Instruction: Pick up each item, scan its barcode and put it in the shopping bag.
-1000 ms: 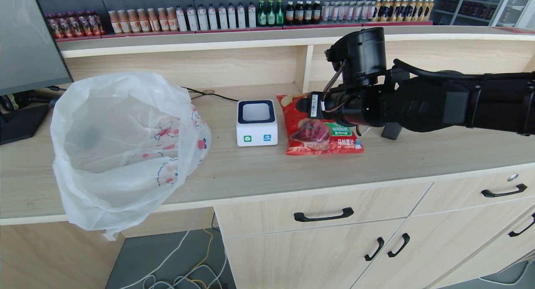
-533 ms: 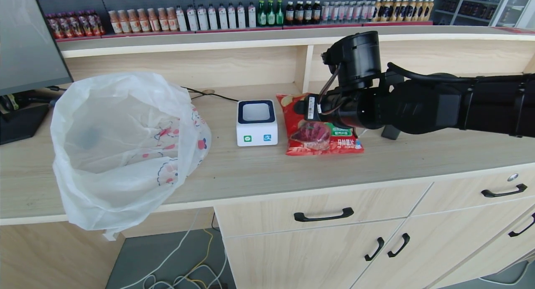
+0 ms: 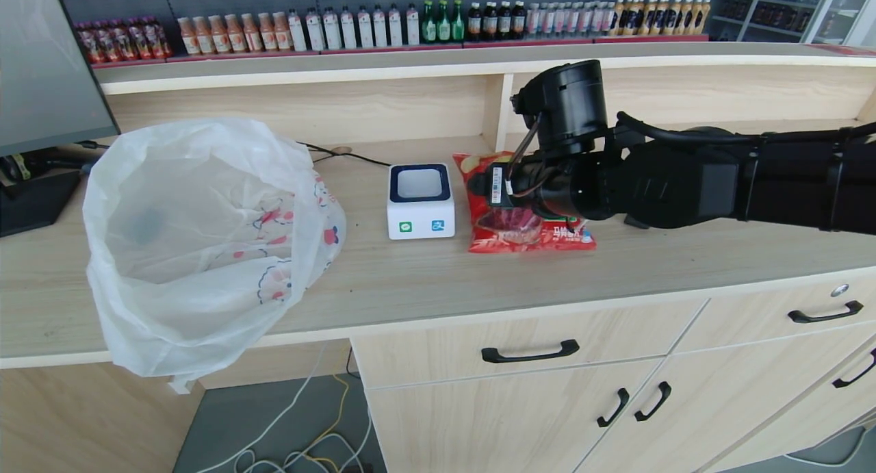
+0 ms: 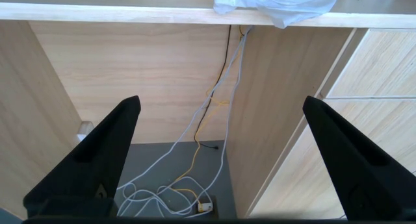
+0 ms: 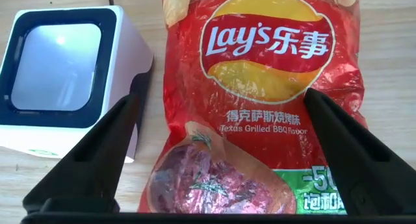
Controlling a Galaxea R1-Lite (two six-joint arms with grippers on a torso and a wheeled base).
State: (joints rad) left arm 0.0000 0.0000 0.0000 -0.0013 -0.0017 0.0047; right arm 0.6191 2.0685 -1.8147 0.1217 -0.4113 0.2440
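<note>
The counter (image 3: 424, 281) carries everything I need in one row, which keeps the carry short. On the robot's left the shopping bag (image 3: 198, 240) slumps half over the front edge with its mouth gaping toward me, so I judge a drop from above will go in without anyone holding it open.

The bag of chips (image 3: 520, 237) lies flat and face up on the robot's right side of the counter. Its barcode is probably on the hidden back, so I expect it will need turning before a scan. The right gripper (image 5: 221, 100) hangs just above it, spread wide, the left finger off the bag's left edge and the right one over its face near the right edge, lined up to close across the width. Nothing is held yet.

The scanner (image 3: 419, 200) sits just beside the chips, between them and the shopping bag, with its window facing up, handy for a pass on the way over.

The left gripper (image 4: 221, 100) is parked below counter level, also spread wide and empty, out of the way.
</note>
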